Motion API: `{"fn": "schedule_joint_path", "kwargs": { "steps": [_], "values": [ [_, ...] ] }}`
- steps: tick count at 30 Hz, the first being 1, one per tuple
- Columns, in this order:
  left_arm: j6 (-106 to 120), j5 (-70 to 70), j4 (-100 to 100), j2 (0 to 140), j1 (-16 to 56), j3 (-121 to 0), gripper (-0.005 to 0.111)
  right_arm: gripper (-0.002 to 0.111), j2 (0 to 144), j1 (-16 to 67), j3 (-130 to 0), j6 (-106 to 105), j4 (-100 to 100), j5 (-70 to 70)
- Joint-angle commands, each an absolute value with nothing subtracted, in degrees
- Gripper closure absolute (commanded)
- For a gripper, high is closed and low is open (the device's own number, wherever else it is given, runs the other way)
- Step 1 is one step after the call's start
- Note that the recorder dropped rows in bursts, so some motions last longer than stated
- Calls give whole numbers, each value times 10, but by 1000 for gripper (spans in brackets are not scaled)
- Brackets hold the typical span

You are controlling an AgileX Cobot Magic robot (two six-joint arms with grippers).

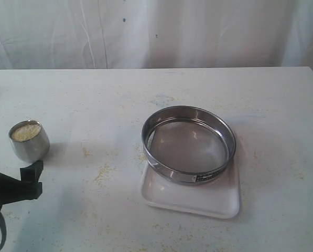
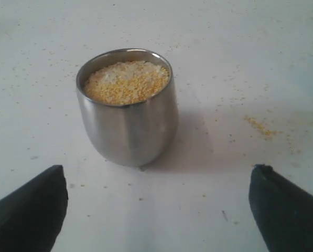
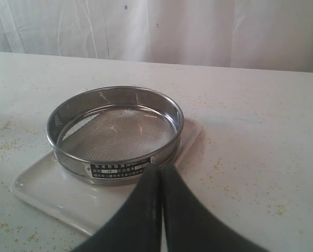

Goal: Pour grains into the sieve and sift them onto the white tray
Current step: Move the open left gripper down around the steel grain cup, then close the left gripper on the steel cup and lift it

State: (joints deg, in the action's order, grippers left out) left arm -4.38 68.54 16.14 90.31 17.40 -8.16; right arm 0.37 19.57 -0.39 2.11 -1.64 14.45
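1. small rounded stainless-steel cup [image 1: 29, 140]: upright on white table [image 1: 93, 94], far left in ext. view, well apart from item 3.
2. grains [image 2: 126, 81], tiny golden-yellow granules mixed w/ paler whitish ones: all inside cup, filled about to the rim.
3. wide shallow round stainless-steel sieve [image 1: 189, 144], fine mesh bottom, small dark label on side wall: sits flat on item 4, right of centre, set toward its far edge. Label faces rt wrist cam.
4. shallow white rectangular plastic tray [image 1: 198, 202], rounded corners: flat on table under sieve, near strip bare.
5. left jaws, black: wide open, aimed at cup, tips short of it, no contact. Low at left edge in ext. view.
6. right jaws, black: closed on nothing, tips pressed together, pointed at sieve's label side. Only a dark sliver at rt edge in ext. view, apart from tray.
7. stray yellowish specks [image 1: 101, 170]: scattered on table betw. cup & tray.
8. white curtain [image 1: 146, 31]: behind table.
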Motion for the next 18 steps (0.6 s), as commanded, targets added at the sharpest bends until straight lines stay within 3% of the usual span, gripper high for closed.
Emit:
{"fn": "schedule_joint_path", "kwargs": {
  "steps": [1,18],
  "values": [
    [-61,700,204,948,172,-104,14,108,0,193,0,22,-18,141],
    [-112,700,140,1050,107,-194,14,108,0,193,0,22,-18,141]
  ]
}}
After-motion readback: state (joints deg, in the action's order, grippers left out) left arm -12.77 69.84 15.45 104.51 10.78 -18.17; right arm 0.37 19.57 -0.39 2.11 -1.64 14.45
